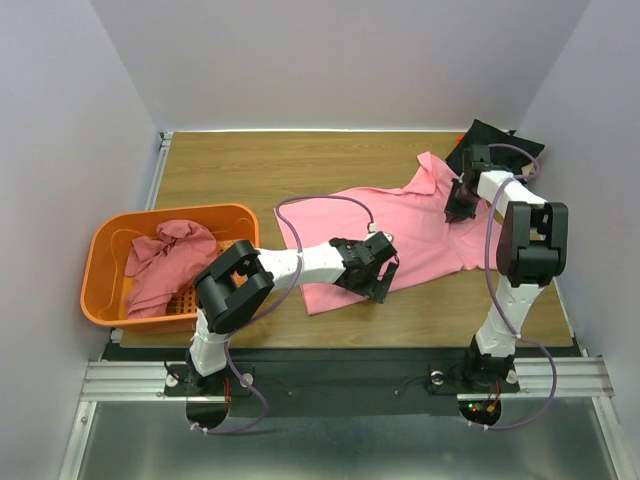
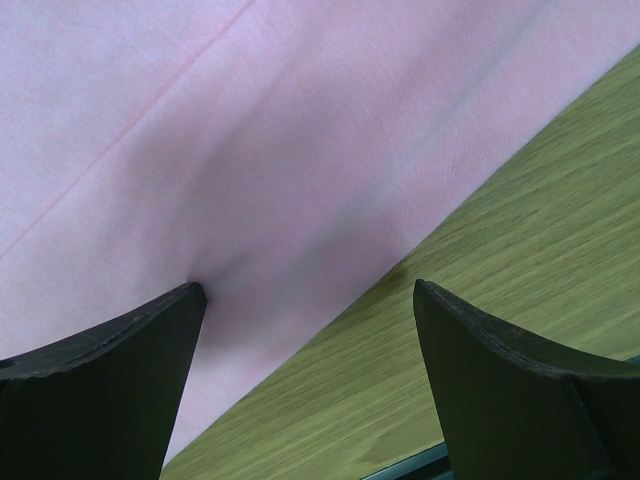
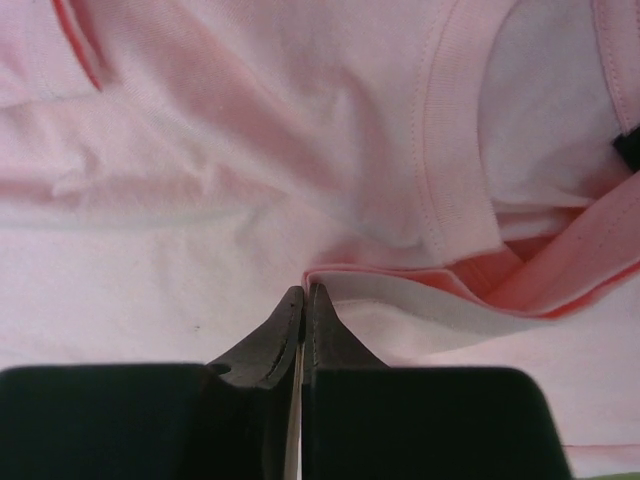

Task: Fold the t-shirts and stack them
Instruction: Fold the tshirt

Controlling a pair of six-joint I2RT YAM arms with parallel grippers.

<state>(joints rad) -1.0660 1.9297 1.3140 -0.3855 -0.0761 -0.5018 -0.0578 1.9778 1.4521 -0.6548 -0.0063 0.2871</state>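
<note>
Pink shirt (image 1: 408, 215), black shirt (image 1: 497, 134) — partly hidden

Left arm (image 1: 300, 262) stretching low toward the middle, left gripper (image 2: 305, 290) angling downward, its jaws standing wide apart, right arm (image 1: 525, 240) bending at the elbow and reaching far forward, right gripper (image 3: 303, 290) pointing down, its jaws pressing fully together

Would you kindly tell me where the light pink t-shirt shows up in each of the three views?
Top external: the light pink t-shirt lies spread right of centre.
Left wrist: it fills the upper left, edge running diagonally.
Right wrist: it fills nearly the whole picture, neckline upper right.
Shared landmark: the wooden table, bare beside the shirt's edge in top and left wrist views.
</note>
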